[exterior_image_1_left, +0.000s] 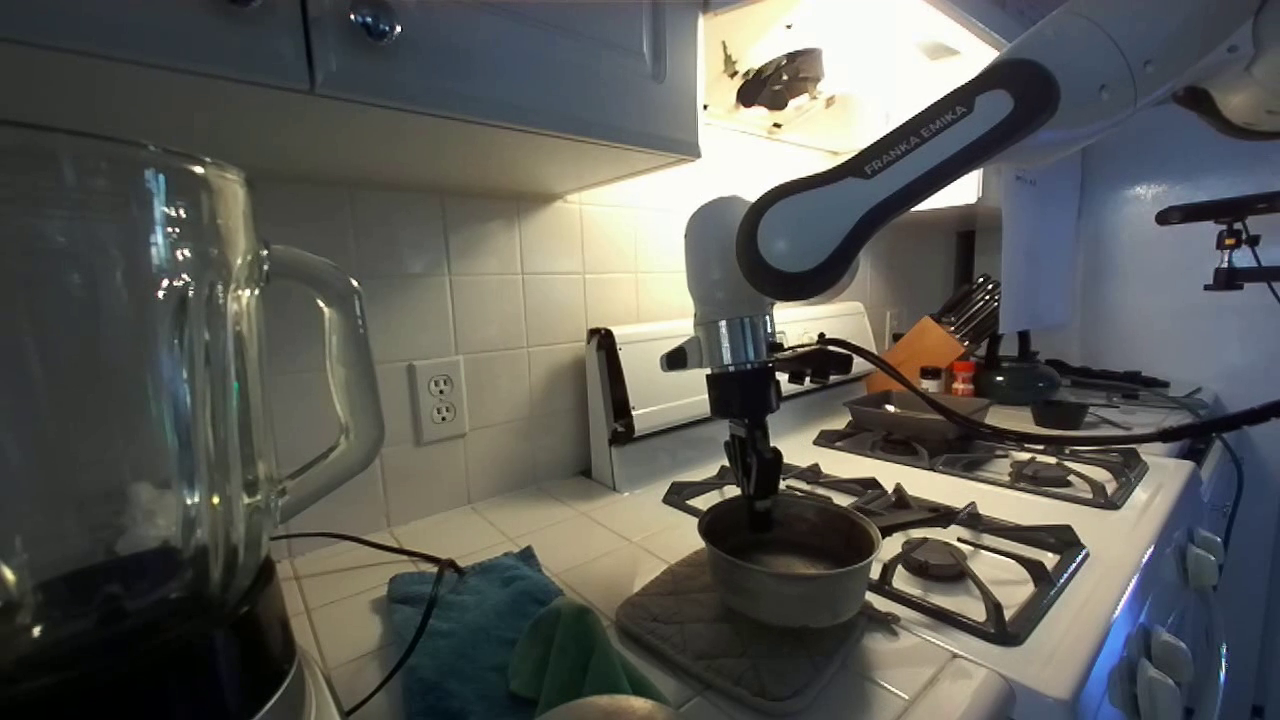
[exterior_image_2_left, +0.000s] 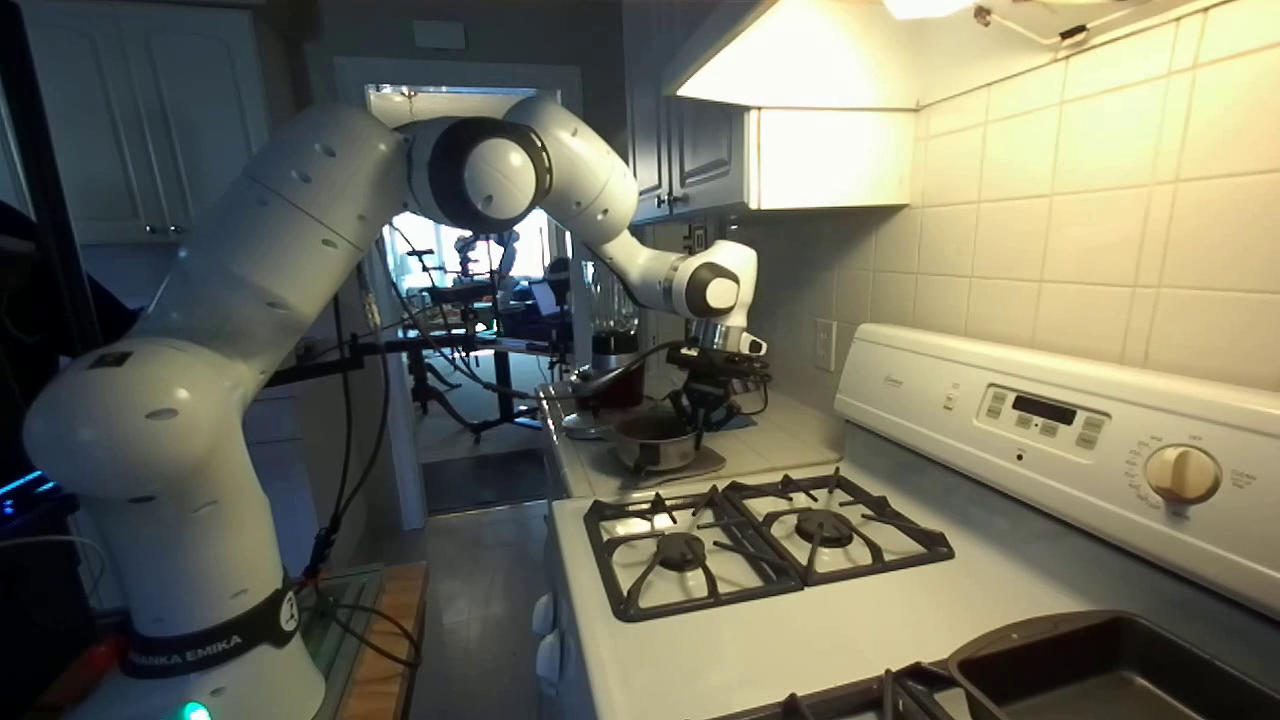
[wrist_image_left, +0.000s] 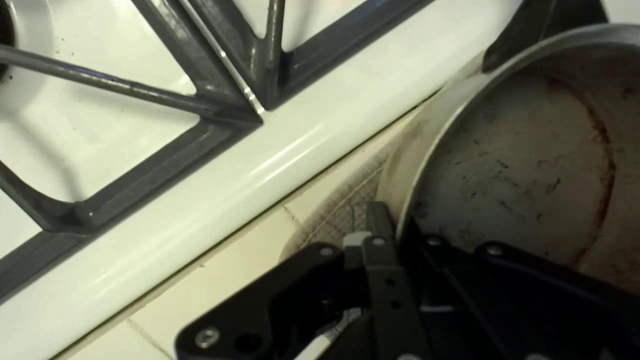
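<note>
Astride the pot rim (wrist_image_left: 436, 145), the pincer (wrist_image_left: 396, 220), tight

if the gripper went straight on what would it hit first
The gripper points down with the pot's wall between its fingers, so likely the pot's floor first, under the inner one; depth is unclear.

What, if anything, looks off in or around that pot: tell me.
The pot looks blemished: in the wrist view, a reddish-brown streak curves along its inside and dark specks mark the pale base. Whether residue or damage, I cannot tell.
</note>
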